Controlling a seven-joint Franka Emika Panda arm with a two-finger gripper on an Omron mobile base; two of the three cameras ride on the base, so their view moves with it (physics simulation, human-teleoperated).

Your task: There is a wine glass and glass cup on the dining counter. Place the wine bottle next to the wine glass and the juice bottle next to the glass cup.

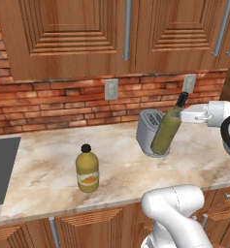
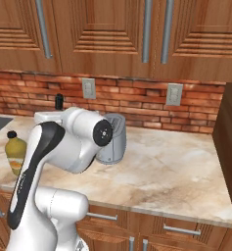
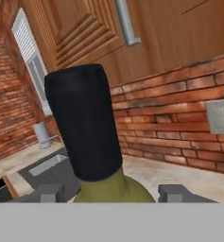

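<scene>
The gripper [image 3: 108,194] is closing on the shoulder of the wine bottle [image 1: 168,127], one dark fingertip [image 3: 47,193] showing on each side of the olive-green glass in the hand view, where the bottle's black neck is rising straight ahead. In the left base view the wine bottle is tilting, its dark top leaning toward the brick wall and the arm's white wrist, while its base is sitting at the foot of the grey toaster [image 1: 148,131]; whether the base is still touching the worktop [image 1: 48,164] cannot be told. The juice bottle [image 1: 87,168] is standing upright on the same marbled worktop, well apart from the wine bottle and nearer the dark sink [image 1: 2,167]. In the right base view the arm is hiding most of the wine bottle, with just the black top [image 2: 59,101] showing above it, and the juice bottle is standing at the left edge.
</scene>
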